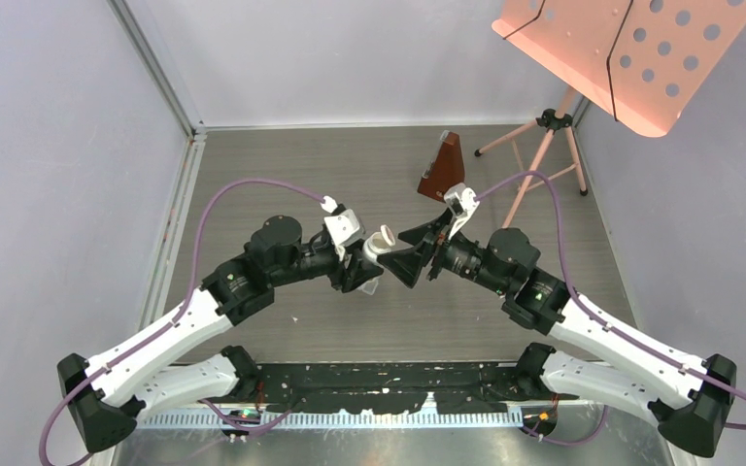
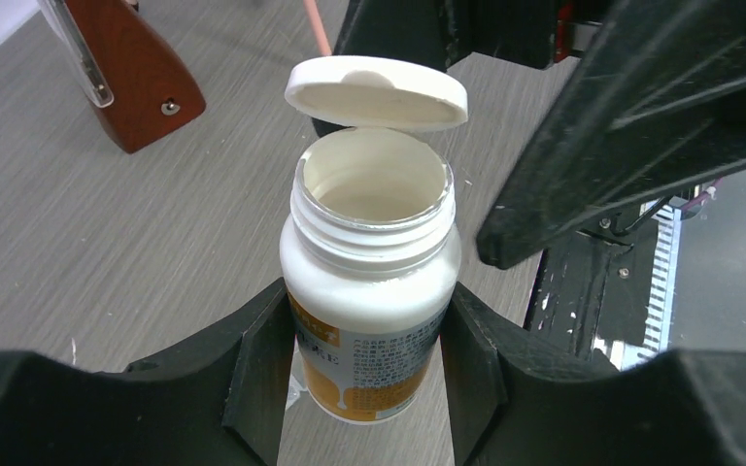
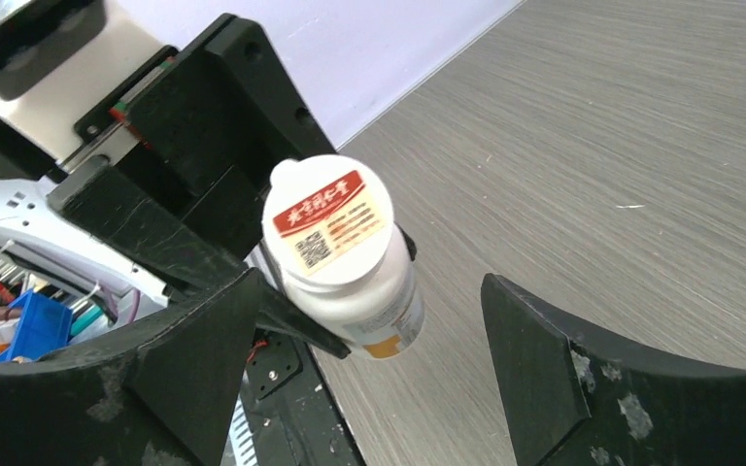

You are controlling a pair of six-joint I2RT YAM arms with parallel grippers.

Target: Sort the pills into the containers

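open pill bottle [image 2: 369,282], in left gripper [image 2: 369,340]

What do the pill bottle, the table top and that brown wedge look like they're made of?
The pill bottle: glossy white plastic, judging by soft highlights and the moulded neck thread. The table top: matte grey wood-grain, probably laminate, fine straight streaks. The brown wedge: apparently varnished reddish wood, smooth sheen, with a metal screw.

Grey wood-grain table [image 1: 301,155], brown metronome [image 1: 444,170] standing on it
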